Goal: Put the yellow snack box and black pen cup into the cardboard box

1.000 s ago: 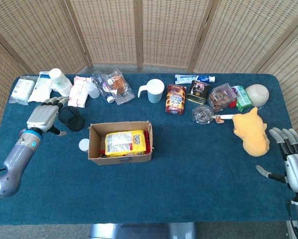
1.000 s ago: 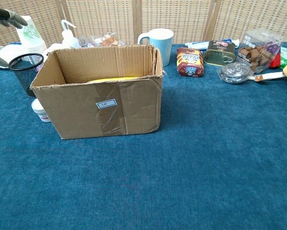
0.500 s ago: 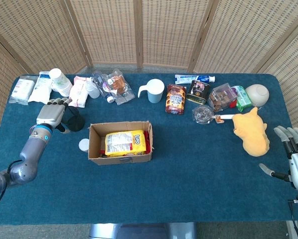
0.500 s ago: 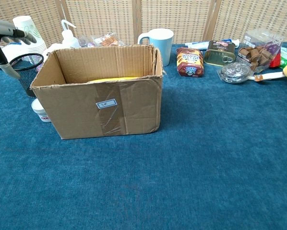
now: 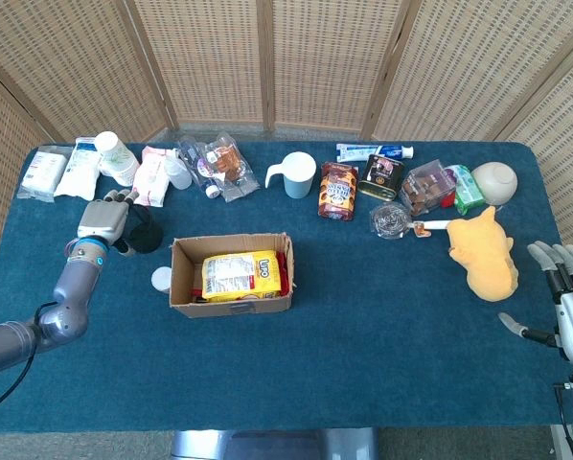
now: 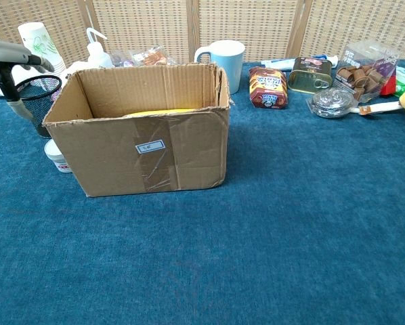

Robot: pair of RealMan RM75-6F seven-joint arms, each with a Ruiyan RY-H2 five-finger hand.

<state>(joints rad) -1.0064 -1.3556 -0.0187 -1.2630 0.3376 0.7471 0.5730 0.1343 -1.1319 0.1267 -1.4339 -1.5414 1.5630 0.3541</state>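
Observation:
The black mesh pen cup (image 5: 146,234) (image 6: 41,93) stands on the blue cloth just left of the cardboard box (image 5: 231,304) (image 6: 148,156). My left hand (image 5: 103,219) (image 6: 11,53) is at the cup's left side. Its fingers reach over the rim and its thumb hangs down beside the outer wall, without a closed grip that I can see. The yellow snack box (image 5: 240,275) lies flat inside the cardboard box; the chest view shows only a yellow sliver (image 6: 158,110) of it. My right hand (image 5: 568,311) hovers at the table's right edge, fingers spread, holding nothing.
A small white jar (image 5: 161,279) sits by the box's left wall. Paper cups (image 5: 117,158), snack bags, a light blue mug (image 5: 295,174), tins and a yellow plush toy (image 5: 485,254) line the back and right of the table.
My left hand has moved right and a little farther back, closing in on the pen cup, with its thumb now down beside the cup. The right hand has drifted slightly right.

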